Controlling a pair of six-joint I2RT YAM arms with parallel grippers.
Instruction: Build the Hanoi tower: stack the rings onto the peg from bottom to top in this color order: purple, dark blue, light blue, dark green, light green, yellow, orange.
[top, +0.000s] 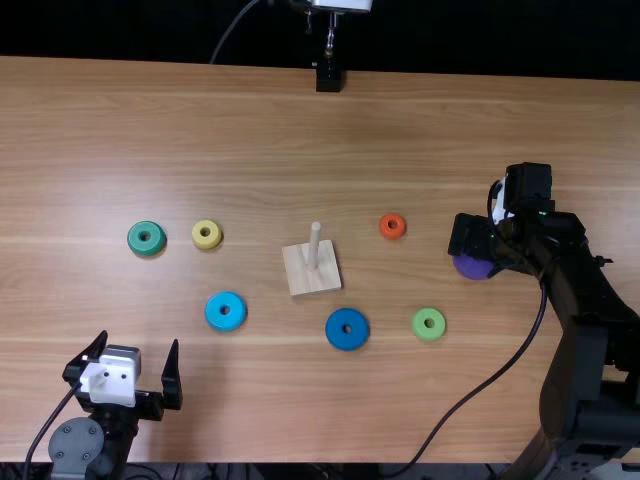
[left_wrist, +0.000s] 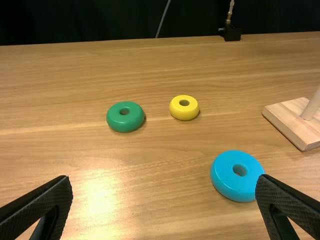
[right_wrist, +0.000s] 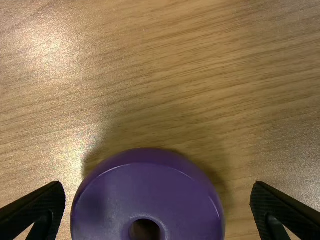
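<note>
My desk (top: 440, 130) carries everything listed. My right arm (top: 585, 320) extends from the near edge over the right side, its tool (top: 472, 235) angled down at the purple ring (top: 470, 267); fingers wide apart, gripping nothing, the ring between them in the wrist view. My left arm (top: 78, 445) sits low at the near-left corner, its tool (top: 140, 340) directed across the desk, wide open and unloaded. The wooden base (top: 300, 280) with its upright peg (top: 314, 245) stands mid-desk. Rings, largest down: purple, flat, right of the peg; dark blue (top: 347, 343), nearer than the base; light blue (top: 232, 322), near-left; dark green (top: 146, 253), far left; light green (top: 429, 336), near-right; yellow (top: 207, 246), between dark green and peg; orange (top: 393, 238), right of the peg.
</note>
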